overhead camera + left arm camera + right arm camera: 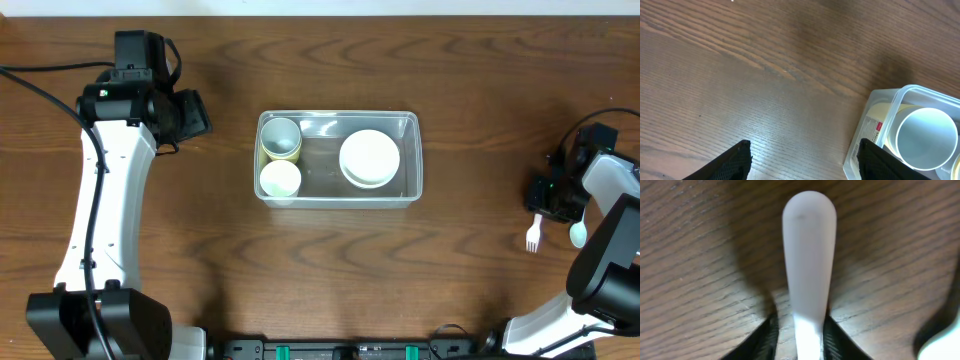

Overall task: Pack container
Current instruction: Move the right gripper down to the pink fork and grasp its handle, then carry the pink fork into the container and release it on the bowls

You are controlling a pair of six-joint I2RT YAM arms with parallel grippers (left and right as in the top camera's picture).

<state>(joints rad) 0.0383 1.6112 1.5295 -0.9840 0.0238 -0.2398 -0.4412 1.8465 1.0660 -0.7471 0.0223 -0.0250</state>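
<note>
Right wrist view: my right gripper (800, 340) is nearly closed, its two dark fingers closing in on either side of a white plastic handle (809, 255) whose rounded end points away over the table (700, 240). I cannot tell from here whether it has left the wood.

From overhead, a fork (533, 237) and a spoon (578, 235) show just beside that gripper. Which of them the handle belongs to, I cannot say.

My left gripper (805, 162) is spread wide with nothing between its fingers, hanging over bare wood just beside the container's corner.

The container (340, 122) sits mid-table, well apart from my right gripper. It already holds two cups (281, 138) at its left end and stacked bowls (370, 158) toward the right.

I judge the tub light, with thin walls that would flex, so if I had to steady it I would pinch the rim at a corner, where it is stiffest. The handle is light, smooth and narrow. It could twist or slip in a loose pinch, so a firm, centred hold is what I want.
</note>
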